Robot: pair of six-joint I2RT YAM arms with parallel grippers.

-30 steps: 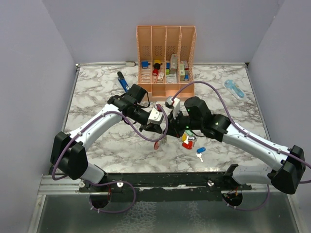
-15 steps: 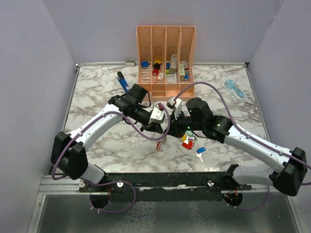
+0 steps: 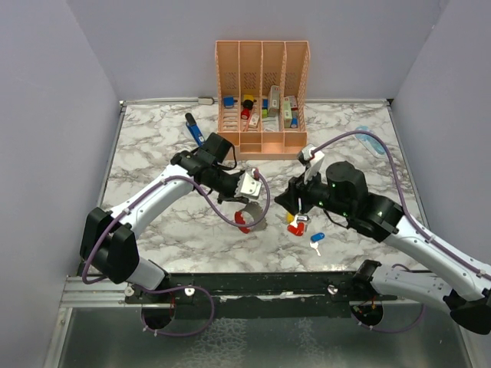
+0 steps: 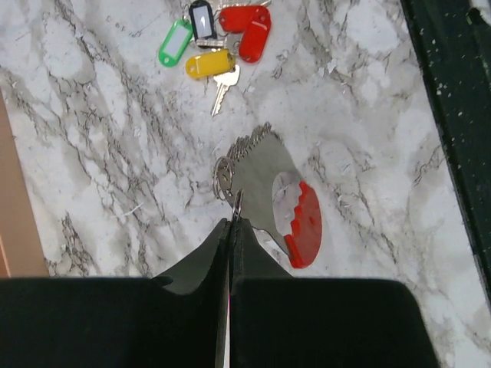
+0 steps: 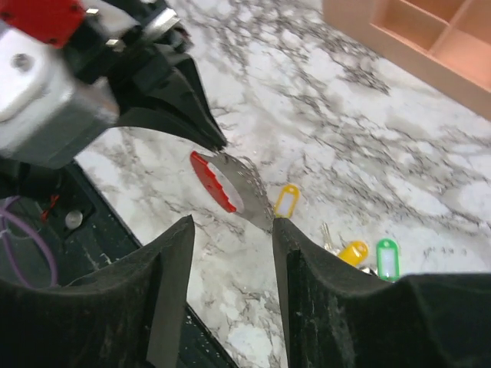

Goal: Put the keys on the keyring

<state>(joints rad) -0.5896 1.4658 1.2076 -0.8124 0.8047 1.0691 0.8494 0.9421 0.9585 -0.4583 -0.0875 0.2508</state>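
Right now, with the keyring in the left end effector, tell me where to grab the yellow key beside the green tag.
Probably best: take the yellow key by its plastic head, the right end effector coming down from the blade side. The key lies flat and its thin blade offers little to pinch; the green tag, dark tag and red tags crowd the head's other side.

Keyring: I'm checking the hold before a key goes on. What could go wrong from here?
The left gripper pinches the keyring by its fingertips only, so it could slip or swing. The keys lie bunched on the table, so the open right gripper may snag several.
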